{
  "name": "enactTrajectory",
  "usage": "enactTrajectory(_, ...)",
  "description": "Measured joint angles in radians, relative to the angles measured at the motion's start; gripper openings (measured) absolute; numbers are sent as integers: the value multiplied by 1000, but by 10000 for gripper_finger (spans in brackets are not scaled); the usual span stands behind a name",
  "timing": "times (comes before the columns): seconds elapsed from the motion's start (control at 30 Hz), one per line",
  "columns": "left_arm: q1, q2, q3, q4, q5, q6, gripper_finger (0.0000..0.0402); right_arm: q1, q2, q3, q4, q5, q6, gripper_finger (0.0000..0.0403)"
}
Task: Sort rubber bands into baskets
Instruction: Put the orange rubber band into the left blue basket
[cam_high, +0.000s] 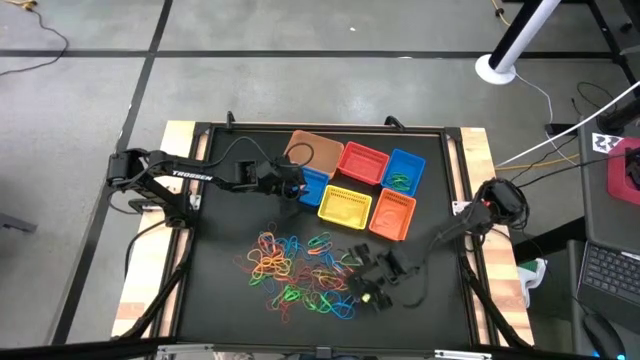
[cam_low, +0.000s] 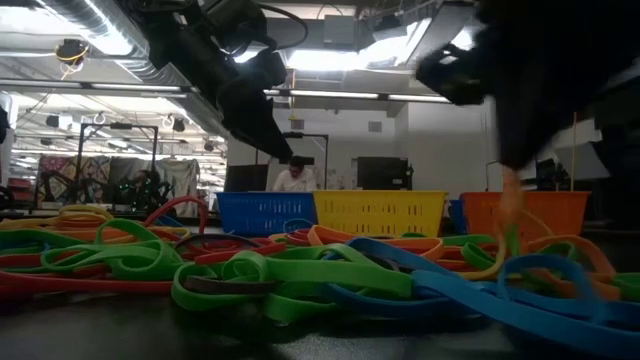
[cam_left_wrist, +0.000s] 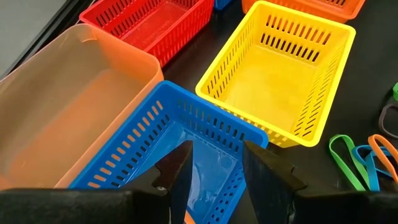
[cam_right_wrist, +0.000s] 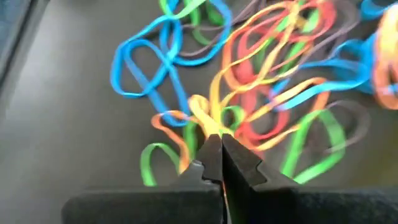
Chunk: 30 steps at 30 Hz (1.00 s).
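Table (cam_high: 220, 300): black mat, wooden edges, six baskets in a cluster at the far middle, a loose pile of bands nearer the front.

Baskets, far row from the left arm's side: tan basket (cam_high: 313, 152), red basket (cam_high: 362, 163), blue basket (cam_high: 403, 170). Near row: second blue basket (cam_high: 312, 186), yellow basket (cam_high: 346, 207), orange basket (cam_high: 393, 215). All stand upright and touch or nearly touch their neighbours; the row runs across the table, slightly slanted.

Contents: the far blue basket holds a few bands, green among them. The tan basket is empty. The yellow basket and red basket show bare floors in the left wrist view. The orange basket's inside is not clear.

Bands (cam_high: 300, 270): red, orange, yellow, green and blue loops, tangled and overlapping, lying flat on the mat in a heap stretched across the table; single loops point every way.

Left gripper (cam_left_wrist: 214, 177): above the near blue basket's rim, fingers (cam_left_wrist: 183, 171) parted, nothing seen between them.

Right gripper (cam_right_wrist: 219, 163): at the pile's right front edge, fingers (cam_right_wrist: 239, 163) clenched tip to tip on a yellow-orange band (cam_right_wrist: 202, 112) that rises from the heap.
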Motion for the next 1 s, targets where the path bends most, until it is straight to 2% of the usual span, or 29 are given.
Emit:
enactTrajectory(0.3,-40,-73,0,-10,0,45,137,-176,-2,105,-79,11,-310,1)
enactTrajectory(0.67,-91,-288,0,-235,0,43,137,-469,-2,112,98,11,-619,1)
enactTrajectory(0.83,-118,-360,0,-364,0,12,137,-589,-2,112,229,-47,-697,1)
enactTrajectory(1.0,-146,-384,0,-466,0,-54,137,-679,-2,112,278,-169,-735,1)
